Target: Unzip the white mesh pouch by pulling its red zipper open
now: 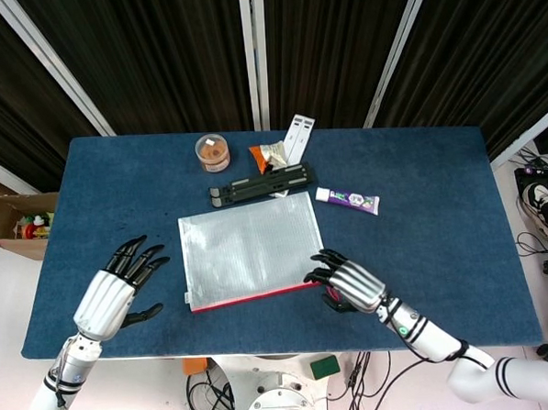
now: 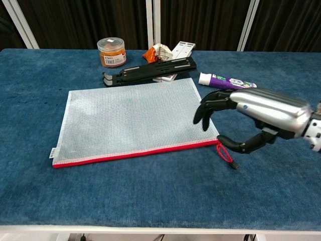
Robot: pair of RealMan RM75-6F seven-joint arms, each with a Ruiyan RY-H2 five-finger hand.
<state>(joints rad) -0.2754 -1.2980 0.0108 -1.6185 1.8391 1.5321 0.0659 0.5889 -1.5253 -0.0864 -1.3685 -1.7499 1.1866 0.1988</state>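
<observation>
The white mesh pouch (image 1: 249,249) (image 2: 130,118) lies flat on the blue table, slightly skewed. Its red zipper (image 2: 135,153) runs shut along the near edge, and the red pull cord (image 2: 225,154) trails off the near right corner. My right hand (image 2: 256,118) (image 1: 352,284) hovers just right of that corner with fingers apart and curved. Its thumb (image 2: 235,145) is beside the cord, and nothing is held. My left hand (image 1: 118,291) hovers open above the table left of the pouch, apart from it; it is absent from the chest view.
Behind the pouch lie a black folding stand (image 2: 149,70), a clear-lidded jar (image 2: 111,51), a crumpled snack wrapper (image 2: 156,51), white strips (image 2: 181,48) and a toothpaste tube (image 2: 228,81). The table's front edge (image 2: 160,228) is close to the zipper.
</observation>
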